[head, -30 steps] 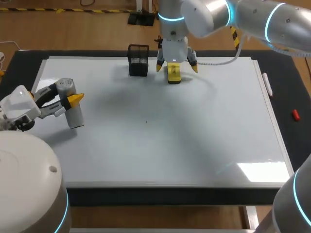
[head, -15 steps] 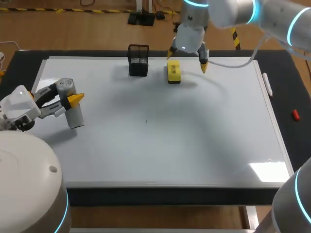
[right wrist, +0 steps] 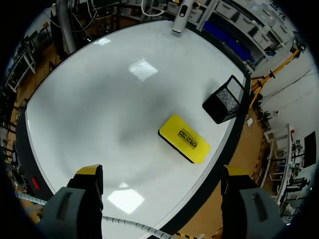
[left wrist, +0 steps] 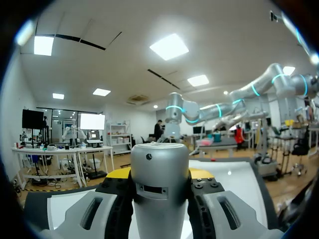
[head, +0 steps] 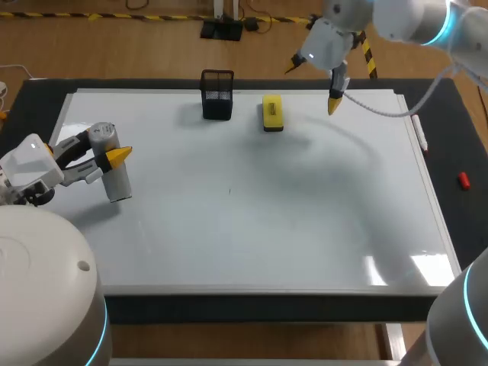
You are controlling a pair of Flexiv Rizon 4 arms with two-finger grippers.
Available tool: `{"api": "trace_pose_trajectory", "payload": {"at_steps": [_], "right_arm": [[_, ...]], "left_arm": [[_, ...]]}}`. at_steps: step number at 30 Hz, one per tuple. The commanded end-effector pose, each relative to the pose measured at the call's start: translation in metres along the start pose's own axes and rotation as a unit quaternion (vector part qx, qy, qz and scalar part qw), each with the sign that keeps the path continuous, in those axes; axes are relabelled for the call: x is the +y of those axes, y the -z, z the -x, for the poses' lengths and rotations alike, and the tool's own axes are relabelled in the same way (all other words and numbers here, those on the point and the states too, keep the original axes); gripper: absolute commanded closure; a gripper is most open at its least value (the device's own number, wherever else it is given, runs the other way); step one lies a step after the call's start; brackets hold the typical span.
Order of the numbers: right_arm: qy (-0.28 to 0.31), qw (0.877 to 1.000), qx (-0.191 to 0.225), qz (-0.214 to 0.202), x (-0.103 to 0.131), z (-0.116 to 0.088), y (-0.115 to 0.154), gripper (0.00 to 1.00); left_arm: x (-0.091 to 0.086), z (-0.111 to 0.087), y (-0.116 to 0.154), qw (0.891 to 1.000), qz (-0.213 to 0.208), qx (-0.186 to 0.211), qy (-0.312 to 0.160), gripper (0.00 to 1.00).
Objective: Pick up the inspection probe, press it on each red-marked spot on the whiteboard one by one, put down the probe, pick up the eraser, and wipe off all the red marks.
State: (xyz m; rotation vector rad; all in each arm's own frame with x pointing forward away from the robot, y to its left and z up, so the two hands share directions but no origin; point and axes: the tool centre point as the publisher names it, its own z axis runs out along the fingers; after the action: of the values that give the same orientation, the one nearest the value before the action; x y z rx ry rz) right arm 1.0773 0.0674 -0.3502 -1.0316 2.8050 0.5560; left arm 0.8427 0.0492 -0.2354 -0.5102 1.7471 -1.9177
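Note:
The grey cylindrical probe [head: 109, 169] is at the whiteboard's [head: 305, 221] left side, with my left gripper [head: 107, 158] shut on it. In the left wrist view the probe [left wrist: 159, 189] fills the gap between the fingers [left wrist: 114, 209]. The yellow eraser [head: 272, 112] lies on the board near its far edge. My right gripper [head: 315, 82] hangs open in the air above the far edge, to the right of the eraser. In the right wrist view the eraser [right wrist: 184, 138] lies ahead of the open gripper [right wrist: 160, 175], apart from it. I see no red marks on the board.
A black mesh basket [head: 217, 95] stands at the far edge, left of the eraser, also seen as the basket [right wrist: 225, 99] past the eraser. A white marker [head: 418, 131] and a small red object [head: 463, 180] lie on the black mat right of the board.
My right gripper has risen from straddling the eraser and moved right and back, still open. The eraser stayed on the board. The left arm with the probe has not moved.

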Motion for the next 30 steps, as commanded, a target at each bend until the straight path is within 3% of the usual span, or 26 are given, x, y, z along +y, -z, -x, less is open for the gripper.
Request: {"api": "trace_pose_trajectory", "payload": {"at_steps": [1, 9, 18, 19, 30], "right_arm": [[-0.011, 0.998, -0.055, 0.002, -0.002, -0.013, 0.012, 0.0], [-0.053, 0.991, -0.122, 0.02, -0.006, -0.021, 0.039, 0.0], [-0.064, 0.984, -0.164, 0.014, -0.005, -0.023, 0.073, 0.0], [-0.057, 0.986, -0.154, 0.034, -0.005, -0.023, 0.074, 0.0], [-0.057, 0.986, -0.154, 0.034, -0.005, -0.023, 0.074, 0.0]], "left_arm": [[-0.001, 0.0, 0.0, 1.0, 0.0, -0.001, 0.0, 1.0], [-0.001, 0.0, 0.0, 1.0, 0.0, -0.001, 0.0, 1.0], [-0.001, 0.0, 0.0, 1.0, 0.0, -0.001, 0.0, 1.0], [-0.001, 0.0, 0.0, 1.0, 0.0, -0.001, 0.0, 1.0], [-0.001, 0.0, 0.0, 1.0, 0.0, -0.001, 0.0, 1.0]]}}
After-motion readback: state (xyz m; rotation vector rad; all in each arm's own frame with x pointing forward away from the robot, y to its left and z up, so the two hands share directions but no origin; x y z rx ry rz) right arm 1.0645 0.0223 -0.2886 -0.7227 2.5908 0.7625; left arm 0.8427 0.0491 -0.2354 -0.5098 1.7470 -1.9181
